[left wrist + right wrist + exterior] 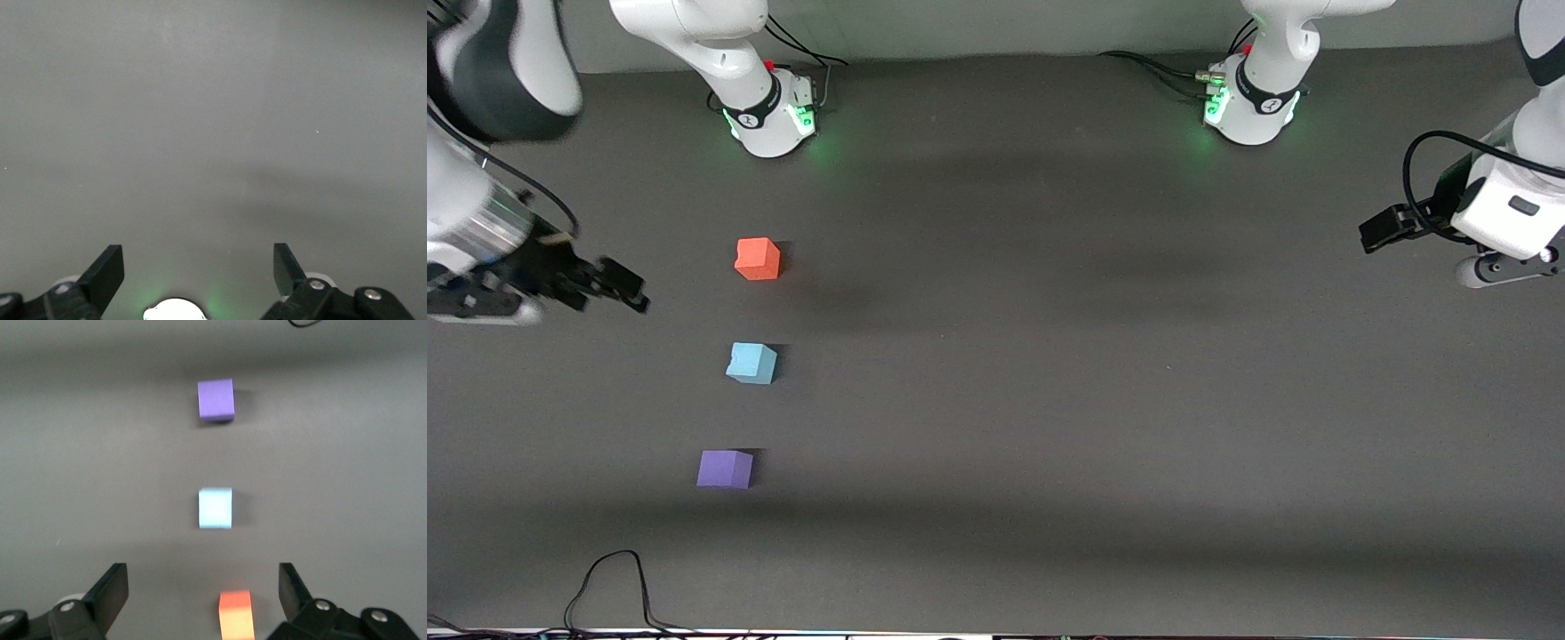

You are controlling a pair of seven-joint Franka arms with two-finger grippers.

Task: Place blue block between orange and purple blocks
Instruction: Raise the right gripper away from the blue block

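Three cubes lie in a row on the grey table toward the right arm's end. The orange block (758,259) (236,613) is farthest from the front camera. The blue block (751,363) (215,507) rests between it and the purple block (726,468) (216,399), apart from both. My right gripper (624,286) (203,587) hangs open and empty over the table, off to the side of the orange block. My left gripper (1392,229) (199,267) waits open and empty over bare table at the left arm's end.
The two arm bases (774,116) (1254,107) stand along the table's back edge. A black cable (609,578) loops onto the table at its front edge, nearer the front camera than the purple block.
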